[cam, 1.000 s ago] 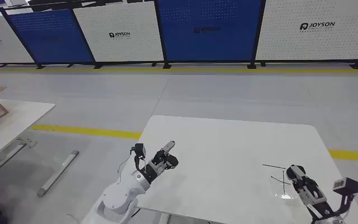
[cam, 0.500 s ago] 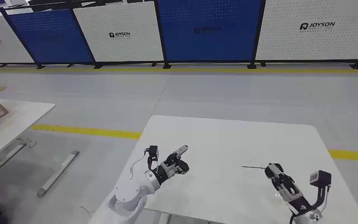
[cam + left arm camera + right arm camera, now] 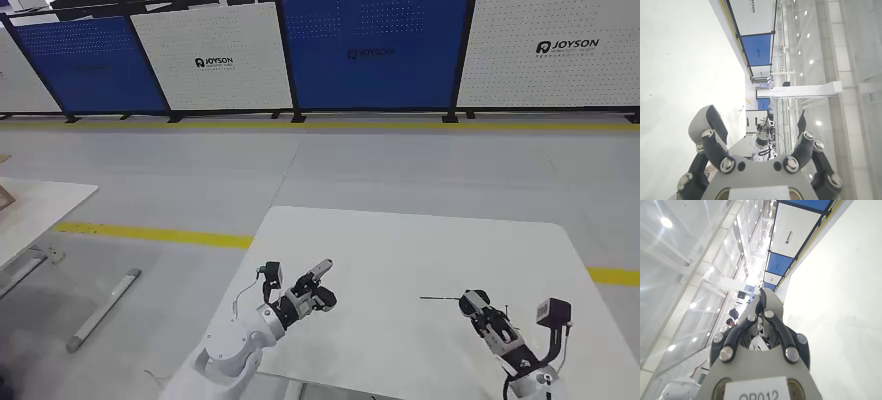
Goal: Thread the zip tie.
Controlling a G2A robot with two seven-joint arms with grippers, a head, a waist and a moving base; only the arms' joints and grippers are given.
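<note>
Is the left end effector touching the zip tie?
Apart. Top view: the open left end effector sits well short of the zip tie, with bare table between them.

Here's the zip tie [image 3: 440, 298]: a thin, black, straight strip, nothing threaded on it. One end is pinched in the closed tip of the right tool [image 3: 466, 299]. The rest pokes out roughly level, pointing across toward the other arm's side. Its free end hangs over the bare white desk [image 3: 400, 250], near the front right part, not touching anything else.
</note>
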